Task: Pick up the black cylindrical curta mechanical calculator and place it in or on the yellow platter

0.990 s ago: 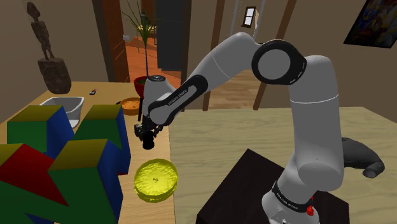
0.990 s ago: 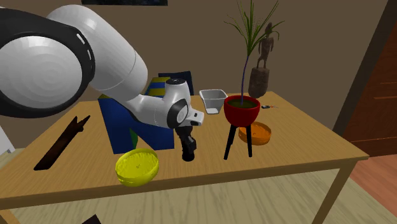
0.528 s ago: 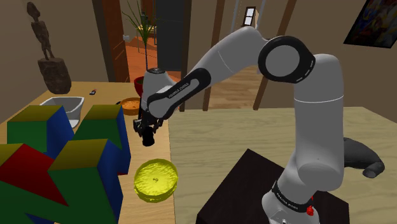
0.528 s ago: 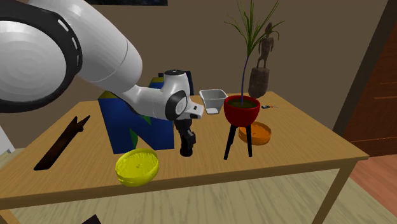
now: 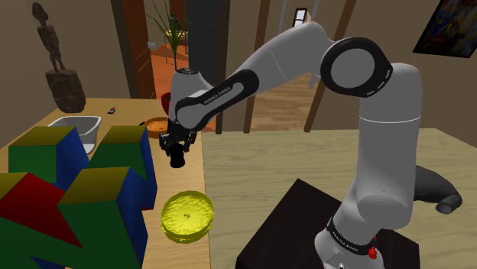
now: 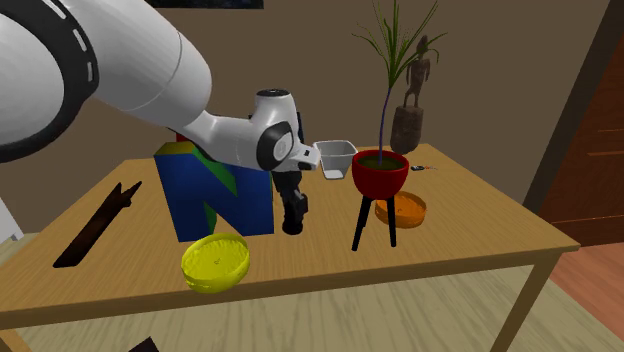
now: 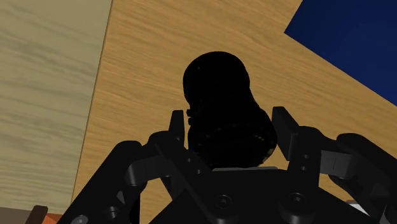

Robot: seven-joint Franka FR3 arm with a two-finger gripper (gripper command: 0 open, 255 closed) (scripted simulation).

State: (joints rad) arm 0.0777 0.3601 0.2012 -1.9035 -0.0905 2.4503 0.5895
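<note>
The jaws pinch the black calculator (image 5: 177, 159) over the table (image 6: 470, 230), left of centre in the shoulder view, apart from the yellow platter (image 5: 187, 216) lying lower in the frame. Right of centre in the second exterior view, a red pot (image 6: 380, 175) holds a thin plant (image 6: 388, 60). An orange bowl (image 6: 401, 209) sits beneath the pot.
</note>
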